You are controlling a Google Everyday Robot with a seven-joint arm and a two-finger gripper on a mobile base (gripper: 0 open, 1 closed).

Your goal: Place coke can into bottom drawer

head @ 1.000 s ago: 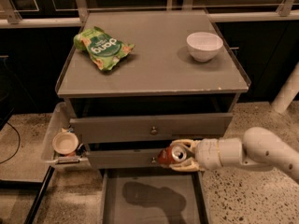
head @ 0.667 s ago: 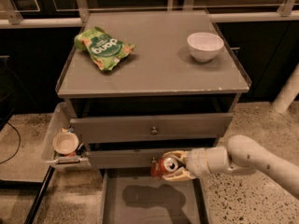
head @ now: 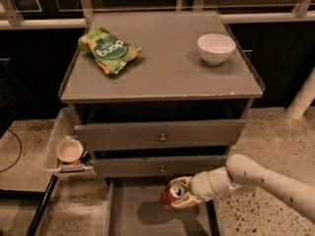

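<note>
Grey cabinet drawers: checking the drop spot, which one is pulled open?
The lowest, wide grey drawer tray, floor exposed; the two brass-knobbed grey fronts above hide theirs. The tool holds the red coke can over it.

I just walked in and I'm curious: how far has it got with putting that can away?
Done: the bottom drawer stands open. In hand: the pincer grips the coke can, tilted, above the drawer. Left: lowering it in and letting go.

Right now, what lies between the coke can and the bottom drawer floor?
Nothing: in the camera view, the end effector holds the coke can above the bare bottom drawer.
</note>
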